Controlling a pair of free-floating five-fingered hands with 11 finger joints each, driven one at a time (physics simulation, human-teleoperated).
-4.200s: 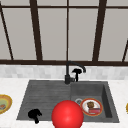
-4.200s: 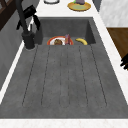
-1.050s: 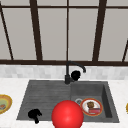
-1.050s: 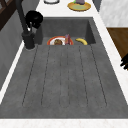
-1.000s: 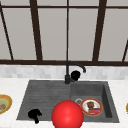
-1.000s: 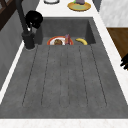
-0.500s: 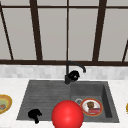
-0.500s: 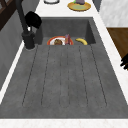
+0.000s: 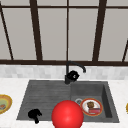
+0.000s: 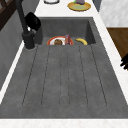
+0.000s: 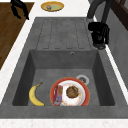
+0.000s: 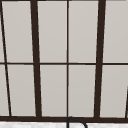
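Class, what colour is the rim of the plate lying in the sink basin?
Red-orange; the plate shows best in the right side view.

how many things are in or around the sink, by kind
hands: 2, right hand at the tap, left hand at the sink's front edge
plates: 3, red one in the basin, yellow ones on the counter
bananas: 1
red balls: 1
total: 7
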